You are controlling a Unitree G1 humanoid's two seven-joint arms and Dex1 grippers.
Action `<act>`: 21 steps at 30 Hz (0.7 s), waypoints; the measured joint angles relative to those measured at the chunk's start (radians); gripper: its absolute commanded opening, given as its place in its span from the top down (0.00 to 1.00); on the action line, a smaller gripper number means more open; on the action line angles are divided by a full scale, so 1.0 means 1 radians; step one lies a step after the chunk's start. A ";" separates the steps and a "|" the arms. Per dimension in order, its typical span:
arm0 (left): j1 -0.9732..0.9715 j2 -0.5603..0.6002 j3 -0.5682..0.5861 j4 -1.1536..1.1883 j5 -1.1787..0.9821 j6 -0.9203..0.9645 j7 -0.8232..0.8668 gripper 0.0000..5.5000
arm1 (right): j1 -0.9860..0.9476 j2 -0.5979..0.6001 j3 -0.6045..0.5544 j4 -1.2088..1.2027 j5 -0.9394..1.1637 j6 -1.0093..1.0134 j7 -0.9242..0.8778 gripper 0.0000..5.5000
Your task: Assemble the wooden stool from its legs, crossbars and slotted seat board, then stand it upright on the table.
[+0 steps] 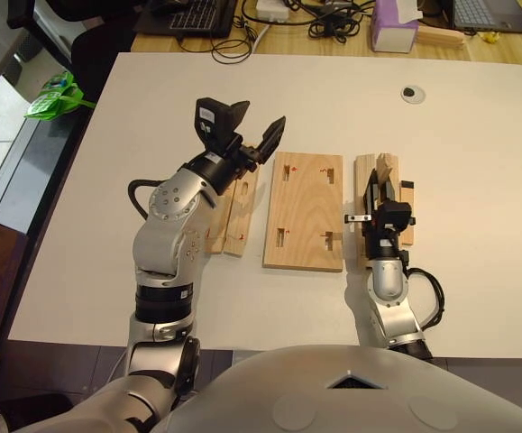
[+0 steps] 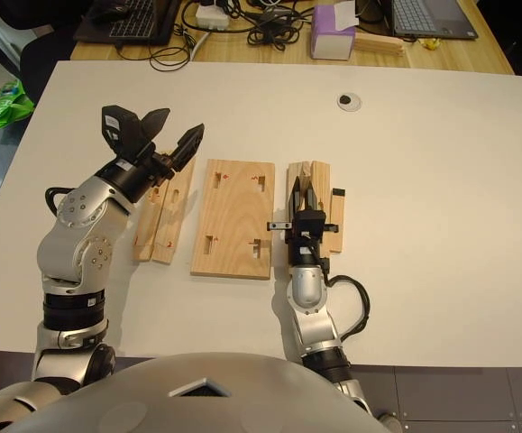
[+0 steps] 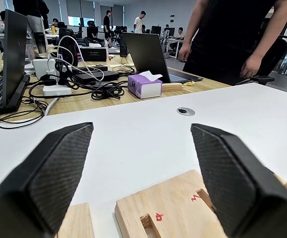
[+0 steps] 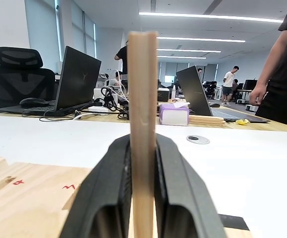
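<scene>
The slotted seat board [image 1: 303, 210] lies flat in the middle of the white table [image 1: 477, 180]. Left of it rest wooden leg pieces [image 1: 234, 216] side by side. My left gripper [image 1: 248, 126] hovers open above their far end, its black pads [image 3: 49, 178] spread wide over the board's corner [image 3: 168, 213]. Right of the board lie more wooden pieces [image 1: 365, 185] and a dark-ended crossbar [image 1: 408, 212]. My right gripper [image 1: 385, 187] is shut on a thin wooden piece [image 4: 142, 129], held edge-up between its fingers [image 4: 108, 188].
A round grommet [image 1: 411, 93] sits in the table's far right part. Beyond the far edge a wooden desk holds a purple tissue box [image 1: 393, 24], laptops, a keyboard [image 1: 184, 15] and tangled cables [image 1: 333, 18]. A person [image 3: 232, 34] stands behind that desk.
</scene>
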 measured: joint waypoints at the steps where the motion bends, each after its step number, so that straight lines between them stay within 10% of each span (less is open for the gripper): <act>1: 0.000 0.000 0.000 0.000 0.000 0.000 0.000 0.34 | -0.005 0.000 0.000 0.009 0.011 -0.003 0.001 0.93; 21: 0.000 0.000 0.000 0.000 0.001 0.005 0.003 0.34 | -0.025 0.004 -0.020 0.052 0.044 0.020 -0.012 0.93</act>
